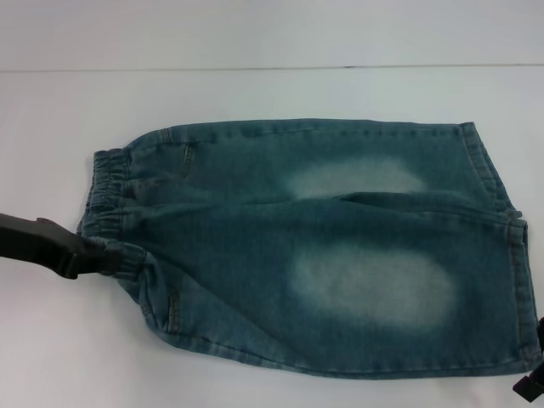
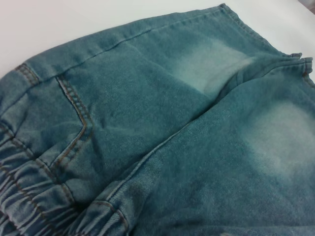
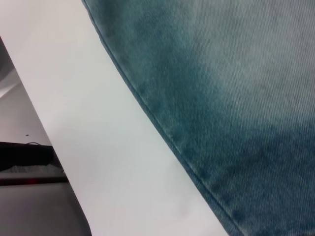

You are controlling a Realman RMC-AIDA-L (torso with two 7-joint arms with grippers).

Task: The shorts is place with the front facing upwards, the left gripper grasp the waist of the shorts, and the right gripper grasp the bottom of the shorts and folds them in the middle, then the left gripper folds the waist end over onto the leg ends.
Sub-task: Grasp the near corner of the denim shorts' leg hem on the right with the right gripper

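The shorts (image 1: 323, 246) lie flat on the white table (image 1: 255, 93), two pale faded patches facing up. The gathered waist (image 1: 106, 191) is at the left and the leg ends (image 1: 501, 212) at the right. My left gripper (image 1: 100, 257) reaches in from the left edge and is shut on the near corner of the waist, where the denim bunches around it. Only a black bit of my right gripper (image 1: 531, 389) shows, beside the near leg-end corner. The left wrist view shows the ruched waist (image 2: 24, 196) and a pocket seam (image 2: 74, 108). The right wrist view shows the shorts' stitched edge (image 3: 197, 162).
The table's far edge (image 1: 272, 68) runs behind the shorts. In the right wrist view the table's edge (image 3: 54, 147) drops off close to the denim, with a dark object (image 3: 24, 155) beyond it. Bare table surface (image 1: 68, 340) lies in front of the waist.
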